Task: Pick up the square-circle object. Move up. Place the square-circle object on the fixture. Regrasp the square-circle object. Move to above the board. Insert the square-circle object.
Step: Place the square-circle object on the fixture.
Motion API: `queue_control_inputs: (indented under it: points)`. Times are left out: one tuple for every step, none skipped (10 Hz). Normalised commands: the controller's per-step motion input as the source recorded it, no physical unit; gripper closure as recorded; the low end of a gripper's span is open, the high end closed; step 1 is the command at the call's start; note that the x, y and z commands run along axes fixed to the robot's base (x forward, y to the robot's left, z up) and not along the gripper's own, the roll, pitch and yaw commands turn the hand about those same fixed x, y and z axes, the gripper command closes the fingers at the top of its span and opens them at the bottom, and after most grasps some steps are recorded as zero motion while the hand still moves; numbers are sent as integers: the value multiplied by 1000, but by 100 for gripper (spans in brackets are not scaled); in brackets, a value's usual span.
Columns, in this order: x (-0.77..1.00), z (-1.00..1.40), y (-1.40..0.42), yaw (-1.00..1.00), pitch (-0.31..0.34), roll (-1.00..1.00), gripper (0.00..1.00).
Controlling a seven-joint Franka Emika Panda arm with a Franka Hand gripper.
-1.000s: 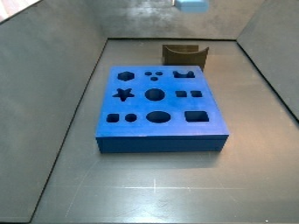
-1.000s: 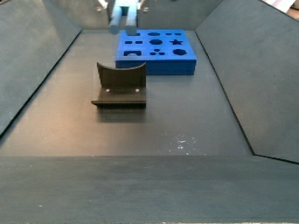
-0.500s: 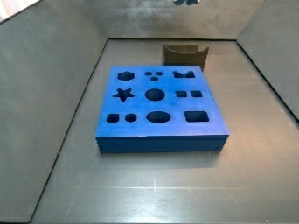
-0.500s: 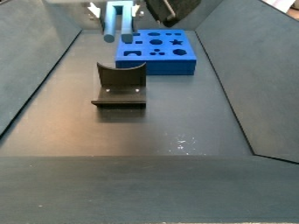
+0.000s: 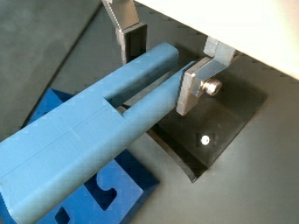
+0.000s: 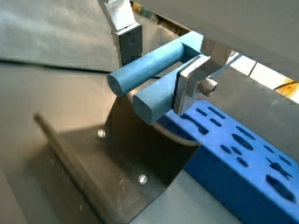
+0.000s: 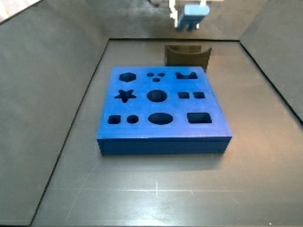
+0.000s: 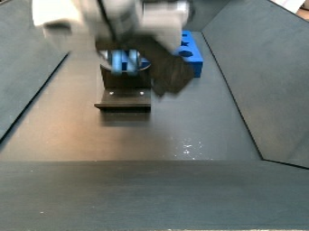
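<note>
My gripper (image 5: 163, 66) is shut on the square-circle object (image 5: 93, 140), a pale blue peg lying crosswise between the silver fingers (image 6: 193, 79). Its round end and its square end both show in a wrist view (image 6: 146, 74). The dark fixture (image 6: 128, 166) lies right below the held peg in both wrist views (image 5: 211, 131). In a side view the gripper (image 7: 190, 12) hangs above the fixture (image 7: 187, 55), behind the blue board (image 7: 160, 105). Seen from the opposite side, the blurred gripper (image 8: 126, 50) covers only the top edge of the fixture's (image 8: 123, 97) upright and part of the board (image 8: 193, 54).
Grey sloping walls (image 7: 59, 80) enclose the dark floor (image 8: 157, 153) on both sides. The board's cut-out holes (image 6: 251, 149) face up beside the fixture. Bare floor stretches in front of the fixture.
The gripper with the peg has come down from the top of the scene to just over the fixture. Board and fixture have not moved.
</note>
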Motion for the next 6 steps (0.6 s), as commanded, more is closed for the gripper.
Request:
queue_control_inputs:
  points:
    - [162, -1000, 103, -103, 28, -728, 100]
    - [173, -1000, 111, -91, 27, -555, 100]
    - [180, -960, 116, -81, 30, -328, 100]
    - [153, -746, 82, -74, 28, -216, 100]
    - [107, -459, 60, -74, 15, -162, 100]
    - [93, -326, 54, -74, 3, -147, 100]
